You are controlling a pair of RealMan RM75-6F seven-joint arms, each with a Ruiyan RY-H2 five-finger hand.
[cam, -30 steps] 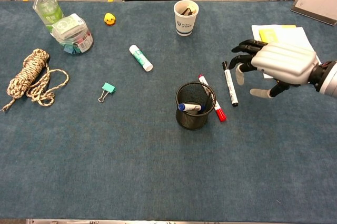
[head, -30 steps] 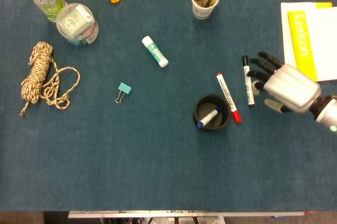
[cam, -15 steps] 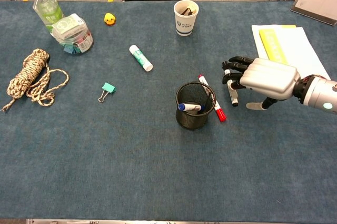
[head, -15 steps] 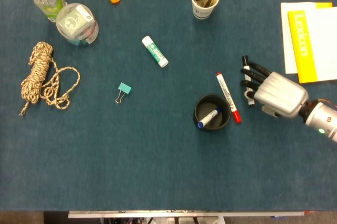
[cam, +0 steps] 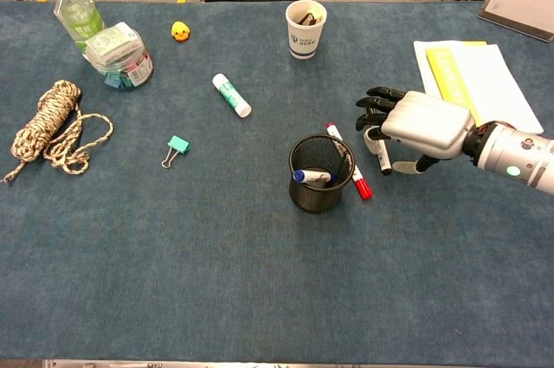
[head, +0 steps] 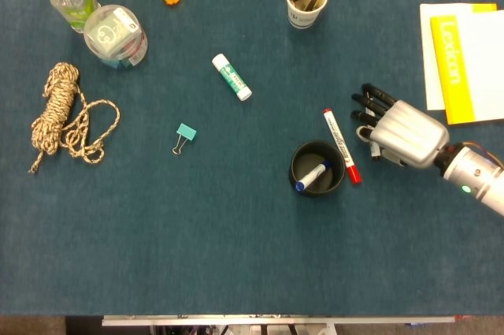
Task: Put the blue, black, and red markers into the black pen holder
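The right hand [cam: 414, 125] sits directly over the black marker [cam: 382, 158], fingers spread, grip unclear. The marker's long axis runs up-down the frame, right of the black pen holder [cam: 321, 174].

right hand [head: 398, 130] over black marker [head: 365, 132]; red marker [head: 341, 146] beside black pen holder [head: 317, 168], blue marker [head: 313, 176] inside

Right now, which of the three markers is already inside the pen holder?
The blue marker, lying in the black pen holder; the red marker and black marker remain on the table.

right hand [head: 400, 132], palm down, fingers curled
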